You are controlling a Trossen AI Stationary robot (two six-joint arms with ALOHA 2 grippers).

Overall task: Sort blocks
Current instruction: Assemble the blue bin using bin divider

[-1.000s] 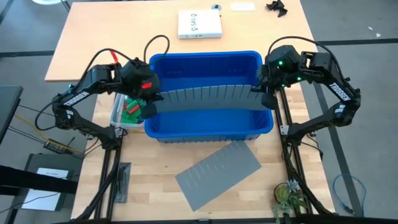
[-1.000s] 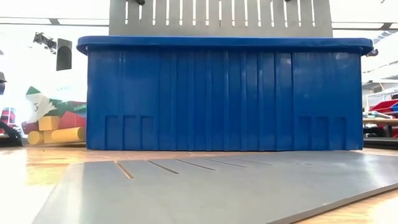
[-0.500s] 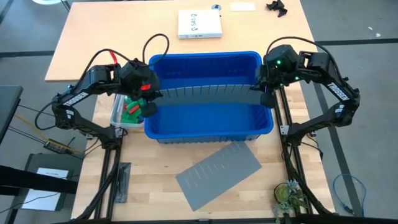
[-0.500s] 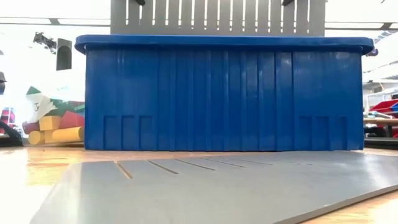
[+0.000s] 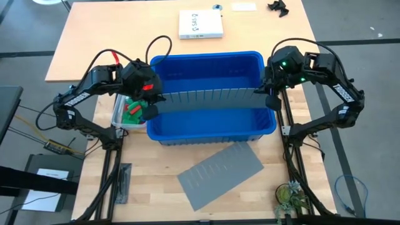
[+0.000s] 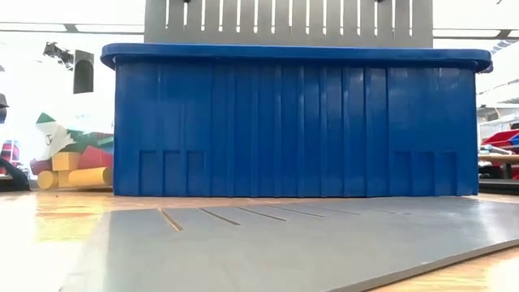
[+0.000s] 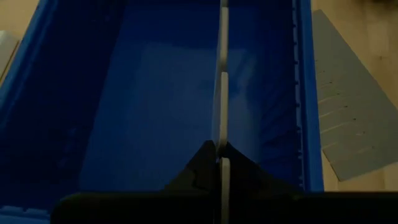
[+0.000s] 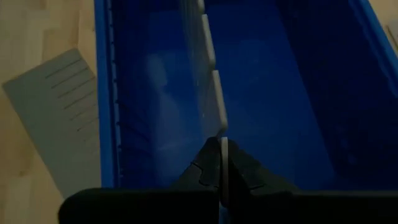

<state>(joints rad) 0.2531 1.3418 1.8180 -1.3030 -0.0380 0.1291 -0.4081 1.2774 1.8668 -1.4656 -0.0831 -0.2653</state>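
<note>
Sorting not yet begun, by look of it: blocks (image 5: pixel 130 109) piled in small clear tub (image 5: pixel 119 119) left of blue bin (image 5: pixel 212 128). Left gripper (image 5: pixel 152 104) and right gripper (image 5: pixel 269 97) each clamped on one end of slotted grey divider (image 5: pixel 209 98), held across bin. Second flat grey panel (image 5: pixel 220 175) lies on wooden worktop (image 5: pixel 144 169). Bin smooth ribbed plastic, inside bare.

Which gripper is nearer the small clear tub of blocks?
Left. The left gripper grips the grey divider right beside the clear tub; the right gripper holds its far end, across the blue bin.
</note>
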